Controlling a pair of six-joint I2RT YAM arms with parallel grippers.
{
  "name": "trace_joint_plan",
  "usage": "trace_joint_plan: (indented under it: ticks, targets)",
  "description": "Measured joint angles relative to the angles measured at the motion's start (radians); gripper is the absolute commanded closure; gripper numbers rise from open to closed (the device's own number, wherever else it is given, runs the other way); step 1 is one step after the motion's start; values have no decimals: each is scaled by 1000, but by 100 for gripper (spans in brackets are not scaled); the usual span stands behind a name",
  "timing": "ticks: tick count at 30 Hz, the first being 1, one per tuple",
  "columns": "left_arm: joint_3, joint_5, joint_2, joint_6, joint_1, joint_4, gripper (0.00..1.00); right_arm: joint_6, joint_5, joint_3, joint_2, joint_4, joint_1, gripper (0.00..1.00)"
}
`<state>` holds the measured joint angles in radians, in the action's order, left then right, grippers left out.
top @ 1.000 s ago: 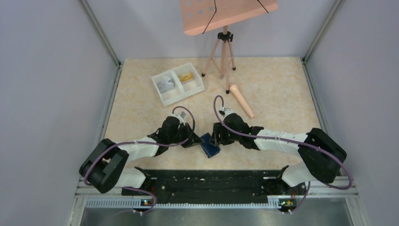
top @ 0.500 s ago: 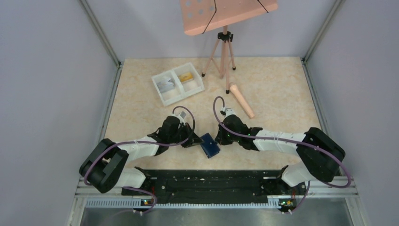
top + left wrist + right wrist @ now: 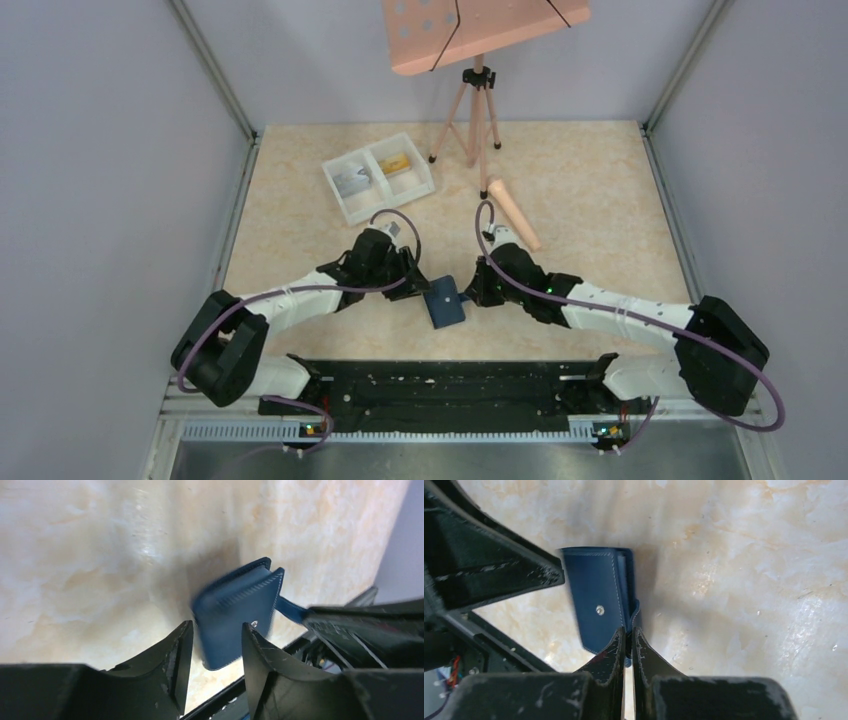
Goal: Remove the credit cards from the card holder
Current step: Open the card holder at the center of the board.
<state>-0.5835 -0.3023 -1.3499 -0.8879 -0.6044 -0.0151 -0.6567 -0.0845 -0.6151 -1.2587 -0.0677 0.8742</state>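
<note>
Two black grippers flank a closed blue folding card holder [image 3: 445, 305] of finely ribbed leather-like material with a metal snap stud [image 3: 599, 610]. It hangs just above the beige marbled table [image 3: 600, 200] between the grippers, its long axis running roughly near to far. The right gripper [image 3: 626, 647] is clamped on the thin blue strap [image 3: 290, 610] at the holder's right edge. The left gripper [image 3: 215, 645] is partly open, with the holder's left corner between its fingers. The holder's contents are hidden.

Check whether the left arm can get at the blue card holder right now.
Probably yes: the left gripper is open with the card holder directly ahead of its fingers, nothing blocking. The right gripper pinches the opposite edge.
</note>
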Motion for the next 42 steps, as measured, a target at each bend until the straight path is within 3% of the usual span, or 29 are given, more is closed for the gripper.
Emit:
trace_joint_plan:
  ticks: [7, 20, 31, 37, 42]
  targets:
    - [-85, 83, -1, 42, 2, 158, 39, -54, 45, 0, 71, -7, 0, 100]
    - [-57, -45, 42, 18, 2, 95, 28, -107, 92, 15, 83, 20, 0, 100]
    - [-76, -136, -41, 47, -18, 69, 27, -107, 114, 15, 91, 42, 0, 100]
    - [-114, -132, -61, 76, -35, 98, 34, -107, 114, 15, 93, 44, 0, 100]
    - [-142, -86, -63, 109, -38, 157, 55, -106, 91, 15, 101, 33, 0, 100]
